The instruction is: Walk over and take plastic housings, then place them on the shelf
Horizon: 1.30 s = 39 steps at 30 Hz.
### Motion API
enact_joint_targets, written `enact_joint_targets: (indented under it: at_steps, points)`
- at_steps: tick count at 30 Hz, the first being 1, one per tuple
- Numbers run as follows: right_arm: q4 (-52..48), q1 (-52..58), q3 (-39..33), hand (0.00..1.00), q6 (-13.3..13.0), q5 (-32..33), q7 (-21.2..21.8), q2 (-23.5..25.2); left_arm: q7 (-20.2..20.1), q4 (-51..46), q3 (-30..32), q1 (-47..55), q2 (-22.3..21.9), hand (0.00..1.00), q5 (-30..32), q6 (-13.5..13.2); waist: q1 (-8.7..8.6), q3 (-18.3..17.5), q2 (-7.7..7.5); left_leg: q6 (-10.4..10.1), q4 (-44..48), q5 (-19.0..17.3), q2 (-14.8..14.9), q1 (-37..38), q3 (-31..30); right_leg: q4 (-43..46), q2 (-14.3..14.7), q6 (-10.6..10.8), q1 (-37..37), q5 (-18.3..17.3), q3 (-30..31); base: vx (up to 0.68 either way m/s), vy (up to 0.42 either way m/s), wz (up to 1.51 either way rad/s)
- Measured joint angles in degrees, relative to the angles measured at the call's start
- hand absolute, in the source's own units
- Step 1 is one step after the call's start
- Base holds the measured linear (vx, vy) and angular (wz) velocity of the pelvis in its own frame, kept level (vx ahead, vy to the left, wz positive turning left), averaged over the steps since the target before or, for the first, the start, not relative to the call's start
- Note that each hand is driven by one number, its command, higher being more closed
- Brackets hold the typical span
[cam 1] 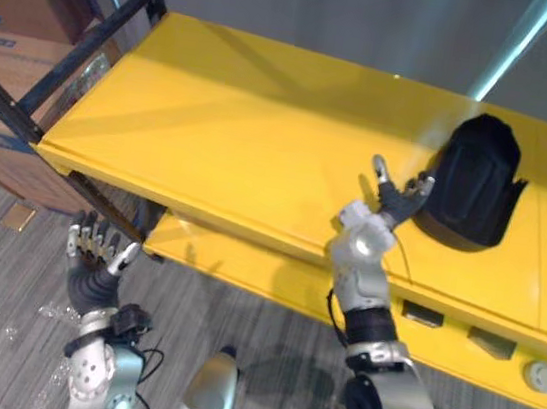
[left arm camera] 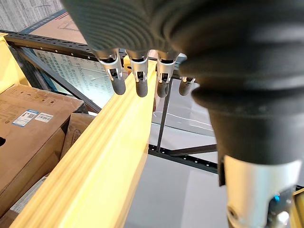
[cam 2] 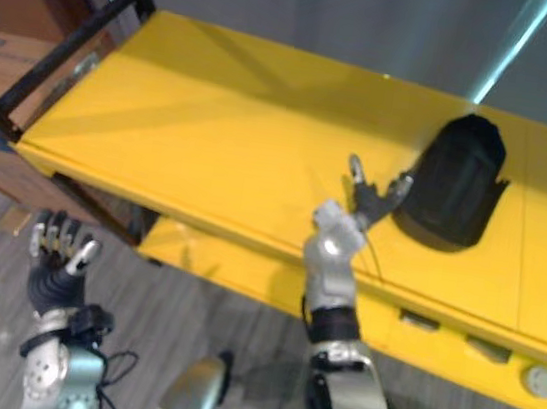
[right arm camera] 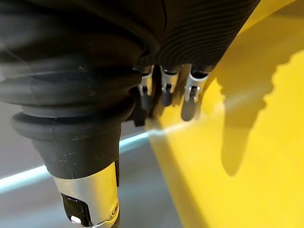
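Note:
A black plastic housing (cam 1: 473, 180) rests on the top yellow shelf (cam 1: 243, 130) at its right part, also seen as the housing (cam 2: 455, 181) in the right eye view. My right hand (cam 1: 395, 198) is raised over the shelf just left of the housing, fingers spread and straight, holding nothing; its fingertips (right arm camera: 188, 107) hang above the yellow surface. My left hand (cam 1: 94, 262) stays low, below the shelf's front left corner, fingers straight and empty; its fingers (left arm camera: 137, 78) point along a yellow shelf edge (left arm camera: 104, 161).
A lower yellow shelf (cam 1: 274, 275) sticks out under the top one, with small grey parts (cam 1: 540, 376) at its right end. Black rack posts (cam 1: 84, 38) stand at the left. Cardboard boxes (cam 1: 16, 50) sit behind the rack on the left.

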Motion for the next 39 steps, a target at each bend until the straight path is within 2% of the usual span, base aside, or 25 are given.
enact_joint_targets:
  at_steps: [5,8,16,20,28,36,38,39]
  points:
    - [0.0,1.1,4.2,0.0,0.0,-0.4,6.6,-0.1,0.7,1.3,0.0,-0.5,0.1,0.0,0.0,-0.3,-1.2,0.0,0.02,-0.1,-1.9,0.7,0.4,1.1,1.3,-2.0,0.7,-0.2,0.1,1.3,1.1,0.01,-0.003,-0.13]
    - [0.0,1.6,7.9,0.0,0.6,-2.2,8.4,0.0,0.7,1.3,0.0,-1.1,0.1,0.0,0.1,-0.5,-1.48,0.0,0.03,-0.1,-2.4,0.7,0.7,1.8,2.1,-3.0,1.1,-0.1,0.3,2.0,2.1,-0.01,0.014,-0.19]
    - [-0.1,1.6,8.6,0.0,2.0,-2.1,8.3,-0.1,0.9,1.3,0.0,-1.8,0.1,0.0,0.5,-0.4,-1.89,0.0,0.06,0.0,-3.8,1.6,0.6,2.8,2.9,-4.9,1.2,-0.1,1.2,3.3,2.3,0.0,0.003,-0.01]
    - [-0.1,1.6,8.1,0.0,2.8,-2.1,5.6,-0.1,1.8,1.3,-0.5,-1.8,0.2,0.0,0.6,0.3,-2.93,0.0,0.06,0.1,-3.7,1.6,0.5,2.8,3.0,-5.3,1.2,-0.1,1.3,3.8,2.5,-0.01,0.005,-0.01]
    - [0.5,1.6,5.4,0.0,3.3,-2.1,3.6,-0.7,2.9,1.9,-2.0,-2.0,0.2,0.0,0.6,0.4,-4.52,0.0,0.18,0.1,-3.1,1.6,0.3,2.7,3.1,-6.7,1.3,0.2,1.8,5.1,3.1,-0.02,0.022,-0.03]
    - [2.8,1.5,0.9,0.0,1.3,-2.1,2.2,-2.5,3.1,4.0,-2.4,-2.5,0.1,0.0,0.5,0.4,-4.62,-0.2,2.07,0.4,-2.9,1.7,0.0,2.6,3.1,-6.4,1.0,0.4,1.9,5.2,3.2,-0.04,0.024,0.01]
    - [3.0,1.5,0.9,0.0,0.9,-2.1,2.9,-2.8,3.1,4.9,-2.4,-2.5,0.1,0.0,0.5,0.4,-4.73,-0.4,2.64,0.4,-2.9,1.8,0.0,2.6,3.1,-6.2,0.9,0.4,1.7,5.2,3.2,0.0,0.0,0.0]
    - [3.2,1.5,0.8,0.0,0.3,-2.0,5.0,-2.9,3.1,5.2,-2.4,-2.4,0.1,0.0,0.5,0.4,-4.79,-0.3,2.86,0.5,-2.9,1.8,0.0,2.6,3.1,-5.9,0.9,0.3,1.5,5.2,3.2,0.0,0.0,0.0]
